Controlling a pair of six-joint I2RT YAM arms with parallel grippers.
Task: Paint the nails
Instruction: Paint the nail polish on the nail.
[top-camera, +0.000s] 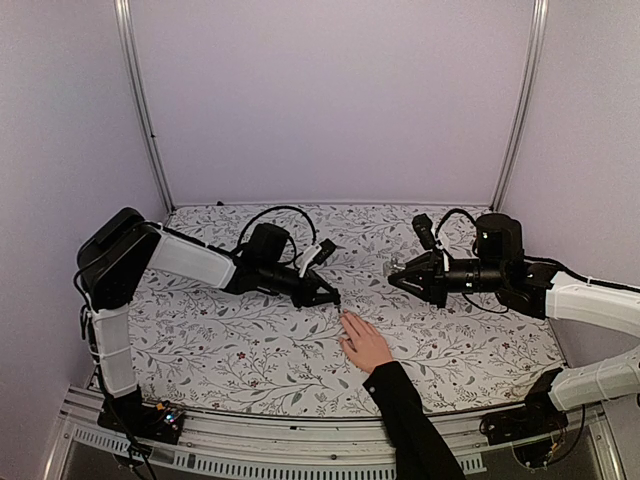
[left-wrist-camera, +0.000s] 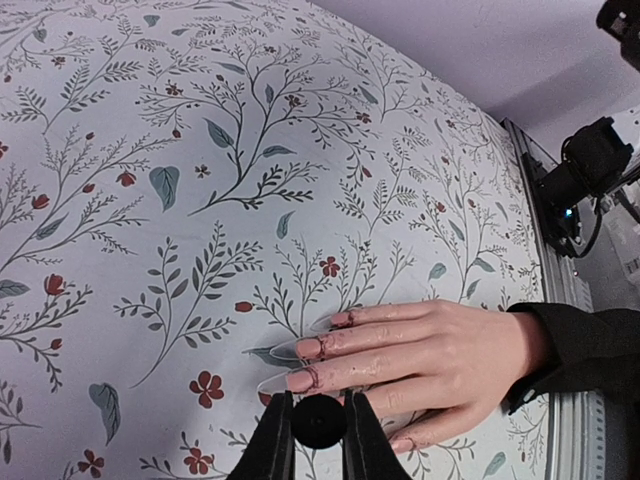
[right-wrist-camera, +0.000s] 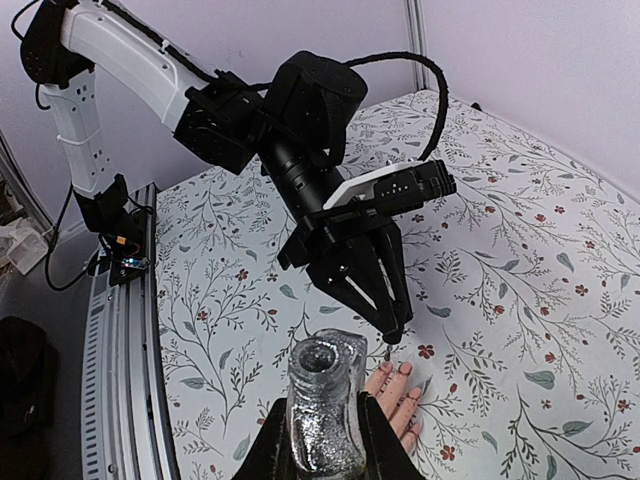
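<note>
**Brush held over the fingertips, bottle parked to the side**

The left gripper was closed on a round black brush cap. Its tips hung just above the fingers of the hand, which was laid flat on the flowered table. The nails, long and pale, lay directly beneath those tips and slightly ahead of them. The hand's long axis ran from the black sleeve at the near edge toward the left arm, so the fingertips pointed at the brush. The bristles were probably touching a nail or just short of one; they showed too small to tell. The right gripper was clamped on the open glittery bottle and stood well apart to the right, leaving the left arm much the nearer
</note>
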